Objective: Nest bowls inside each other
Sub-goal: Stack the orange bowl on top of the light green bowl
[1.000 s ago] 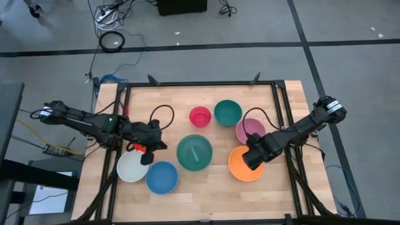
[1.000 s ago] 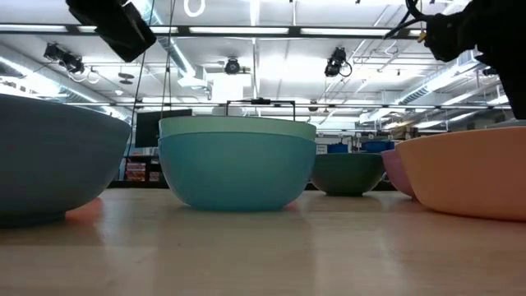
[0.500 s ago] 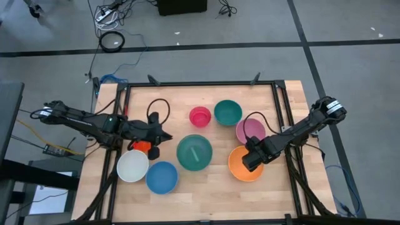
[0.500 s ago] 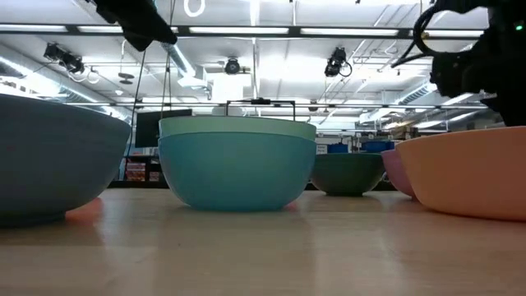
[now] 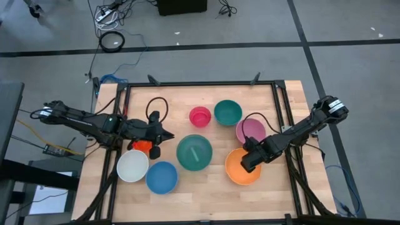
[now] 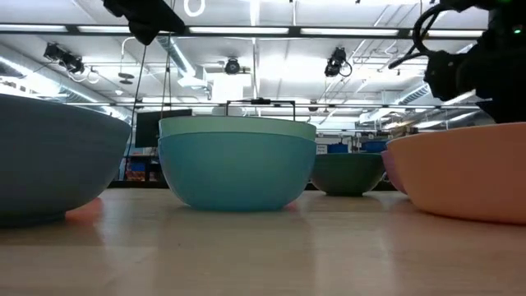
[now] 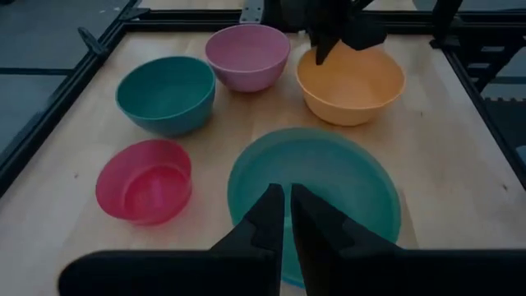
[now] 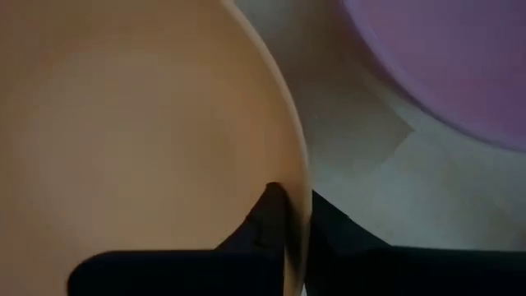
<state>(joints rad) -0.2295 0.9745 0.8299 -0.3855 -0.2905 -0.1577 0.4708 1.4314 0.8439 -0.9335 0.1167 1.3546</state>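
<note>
My right gripper [image 5: 249, 159] is shut on the orange bowl [image 5: 241, 170] at the table's right, next to the mauve bowl [image 5: 252, 129]. My left gripper [image 5: 159, 142] hovers shut and empty above the red-orange bowl [image 5: 142, 148], pointing toward the large green bowl [image 5: 194, 152], which sits nested in a teal one [image 6: 237, 173]. White bowl [image 5: 132, 165] and blue bowl [image 5: 162, 177] rest on the table at the near left. A pink bowl [image 5: 200, 116] and a dark teal bowl [image 5: 228, 112] stand at the far middle. My right gripper pinches the orange bowl's rim [image 8: 297, 193] on the side nearest the mauve bowl, one finger [image 8: 267, 215] inside the bowl and one outside. The fingers come from above, pointing down. In the low view the rim [image 6: 460, 136] slants, higher toward the held side.
Black frame rails [image 5: 200, 84] run along the table's edges. Bare wood [image 5: 206, 187] lies along the near edge between the blue and orange bowls. Cables loop above both wrists.
My right gripper has sunk onto the orange bowl's rim and shut on it, and the bowl has shifted slightly toward the table's left. My left gripper has tipped upward and swung away from the white bowl toward the green bowl.
</note>
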